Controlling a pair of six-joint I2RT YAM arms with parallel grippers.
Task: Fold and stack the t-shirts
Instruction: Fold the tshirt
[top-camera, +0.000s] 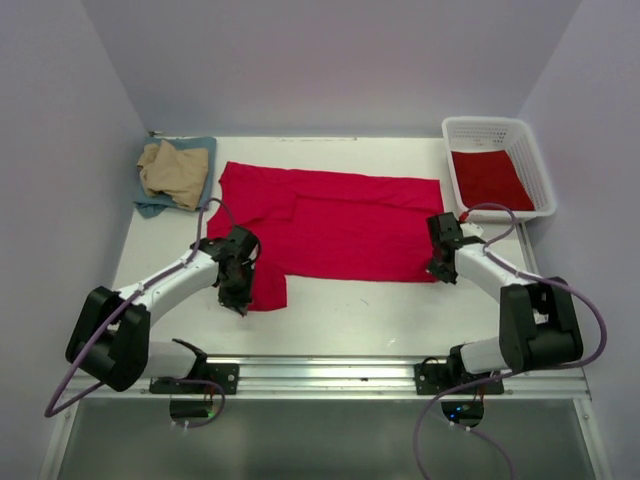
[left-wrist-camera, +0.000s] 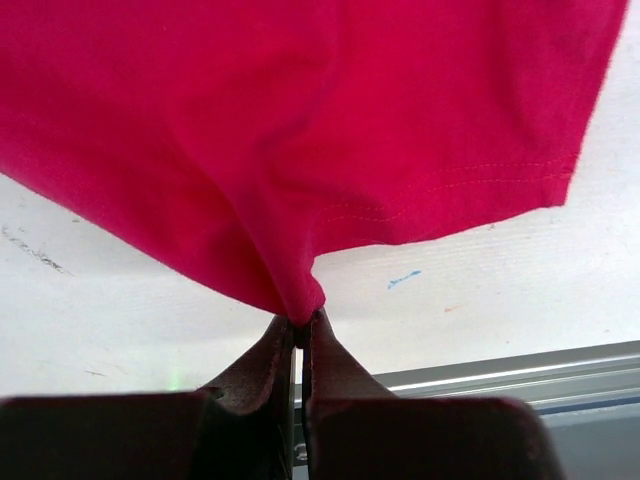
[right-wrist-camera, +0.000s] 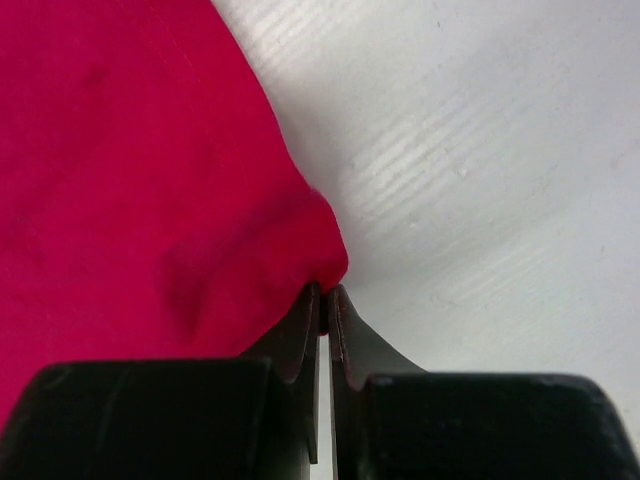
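A bright red t-shirt (top-camera: 340, 222) lies spread across the middle of the white table. My left gripper (top-camera: 238, 296) is shut on its near left sleeve; in the left wrist view the red cloth (left-wrist-camera: 300, 150) is pinched at the fingertips (left-wrist-camera: 301, 318). My right gripper (top-camera: 441, 268) is shut on the shirt's near right corner; in the right wrist view the red cloth (right-wrist-camera: 150, 200) bunches at the tips (right-wrist-camera: 324, 292). A tan t-shirt (top-camera: 172, 170) lies on a blue-grey one (top-camera: 150, 205) at the far left. Another red t-shirt (top-camera: 490, 178) lies in the basket.
A white lattice basket (top-camera: 535, 170) stands at the far right corner. A metal rail (top-camera: 330, 372) runs along the table's near edge, also seen in the left wrist view (left-wrist-camera: 520, 375). Pale walls close in the table on three sides.
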